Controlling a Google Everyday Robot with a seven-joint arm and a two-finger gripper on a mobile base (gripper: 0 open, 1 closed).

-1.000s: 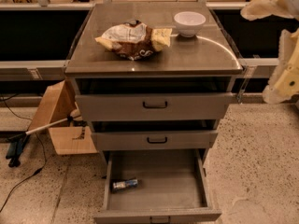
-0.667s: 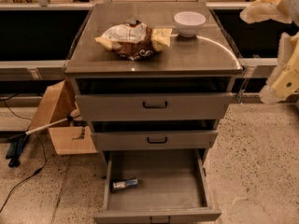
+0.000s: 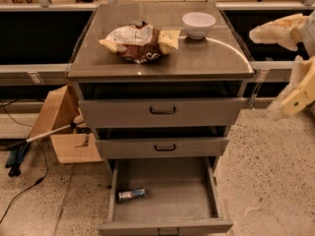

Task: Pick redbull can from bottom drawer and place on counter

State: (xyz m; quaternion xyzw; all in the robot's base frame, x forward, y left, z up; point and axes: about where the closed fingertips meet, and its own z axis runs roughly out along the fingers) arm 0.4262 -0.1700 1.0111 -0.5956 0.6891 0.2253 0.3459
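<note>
The redbull can (image 3: 131,195) lies on its side at the front left of the open bottom drawer (image 3: 172,200). The counter (image 3: 206,58) is the grey steel top of the cabinet. My gripper (image 3: 263,75) is at the right edge of the view, beside the cabinet's right side well above counter height. Its two cream fingers (image 3: 275,31) are spread wide with nothing between them. It is well above and to the right of the can.
A yellow-brown-white snack bag (image 3: 140,42) and a white bowl (image 3: 198,24) sit on the counter. The two upper drawers (image 3: 162,112) are slightly pulled out. A cardboard box (image 3: 64,127) and a cabled tool (image 3: 15,156) lie on the floor at left.
My gripper has moved slightly down and left, towards the cabinet. The can, drawers and counter items have not moved.
</note>
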